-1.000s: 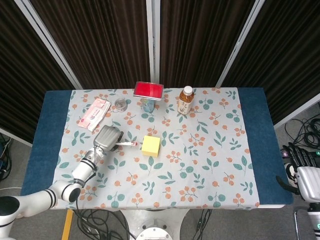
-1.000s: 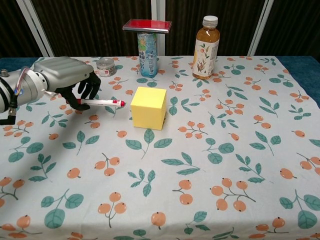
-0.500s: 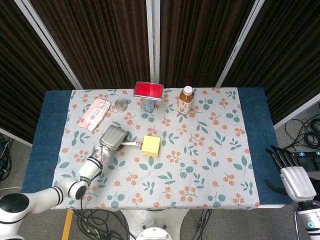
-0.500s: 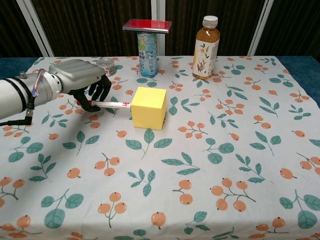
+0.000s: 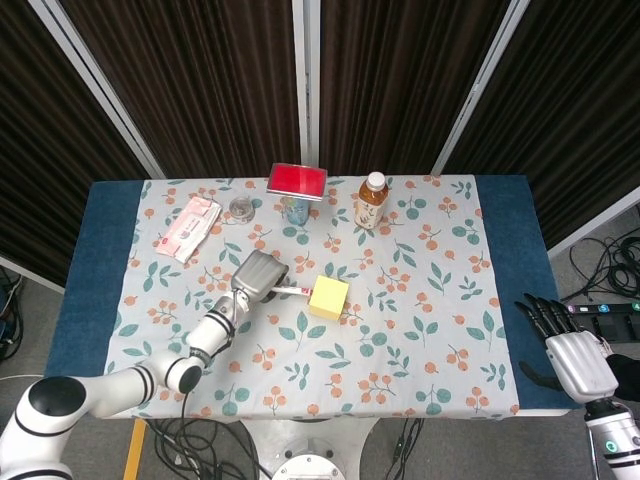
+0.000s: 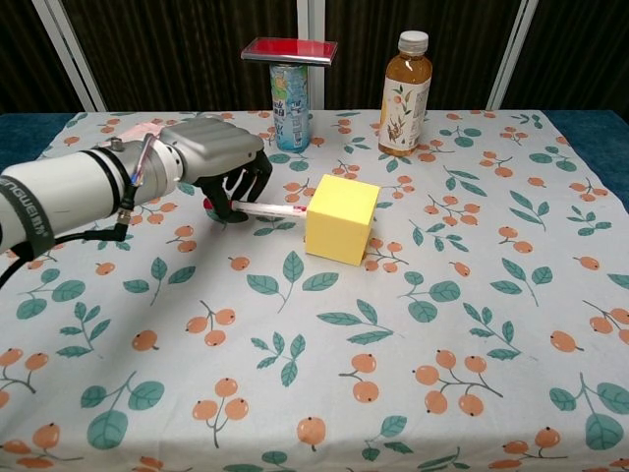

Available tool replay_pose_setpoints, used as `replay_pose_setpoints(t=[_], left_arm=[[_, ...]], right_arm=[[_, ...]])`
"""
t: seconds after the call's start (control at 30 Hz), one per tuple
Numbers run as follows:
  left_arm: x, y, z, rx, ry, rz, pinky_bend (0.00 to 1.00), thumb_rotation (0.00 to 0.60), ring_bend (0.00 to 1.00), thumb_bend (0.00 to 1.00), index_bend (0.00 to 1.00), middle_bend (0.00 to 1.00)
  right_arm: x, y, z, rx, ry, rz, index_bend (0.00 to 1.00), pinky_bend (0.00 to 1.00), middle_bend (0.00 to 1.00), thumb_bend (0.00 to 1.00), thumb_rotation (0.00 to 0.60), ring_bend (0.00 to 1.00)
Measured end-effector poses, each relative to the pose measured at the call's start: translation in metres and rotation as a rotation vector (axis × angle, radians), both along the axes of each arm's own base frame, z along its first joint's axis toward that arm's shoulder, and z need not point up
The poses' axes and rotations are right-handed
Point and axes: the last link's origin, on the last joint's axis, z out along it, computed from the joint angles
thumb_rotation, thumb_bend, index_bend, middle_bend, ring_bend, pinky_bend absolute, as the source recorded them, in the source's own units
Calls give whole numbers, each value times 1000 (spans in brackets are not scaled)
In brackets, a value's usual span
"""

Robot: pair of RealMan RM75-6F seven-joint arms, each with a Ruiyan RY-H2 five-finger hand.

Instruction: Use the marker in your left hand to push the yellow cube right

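The yellow cube [image 5: 329, 297] [image 6: 341, 219] sits near the middle of the floral tablecloth, turned slightly askew. My left hand [image 5: 259, 275] [image 6: 218, 161] is just left of it and grips a white marker [image 5: 288, 290] [image 6: 263, 209] with a red cap. The marker lies level and its tip touches the cube's left face. My right hand [image 5: 564, 350] hangs off the table's right edge with fingers spread and nothing in it; the chest view does not show it.
At the back stand a can [image 5: 295, 210] [image 6: 290, 93] with a red box [image 5: 296, 180] [image 6: 289, 49] on top, a tea bottle [image 5: 371, 201] [image 6: 406, 81], a small round tin [image 5: 241, 207] and a pink wipes pack [image 5: 188, 228]. Bare cloth lies right of the cube.
My left hand has moved right with the marker, and the cube has slid right and turned a little. The right hand has sunk slightly beside the table.
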Motion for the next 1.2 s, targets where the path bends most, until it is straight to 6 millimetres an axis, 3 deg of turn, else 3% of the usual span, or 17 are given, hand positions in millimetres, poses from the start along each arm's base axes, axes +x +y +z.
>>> replay_pose_setpoints(t=[0.47,0.73,0.93,1.2], left_arm=[[56,-19,-25,-66,-13,-29,708,600,540,529,710,757],[78,-31,-25,-71,-33,-45,708,600,540,529,709,756],[51,-23,0,0,-19,-8,703,600,538,519,687,726],[-23,-26,42,86,41,98,638,600,503,484,609,681]], right_arm=[[-1,0,0,9,-2,8,0,0,0,174,600,0],[-1,2,1,-1,-10,10,0,0,0,174,600,0],[-1,1,0,-3,-17,12,0,0,0,174,600,0],[4,-1,0,-12,-29,25,0,0,0,174,600,0]])
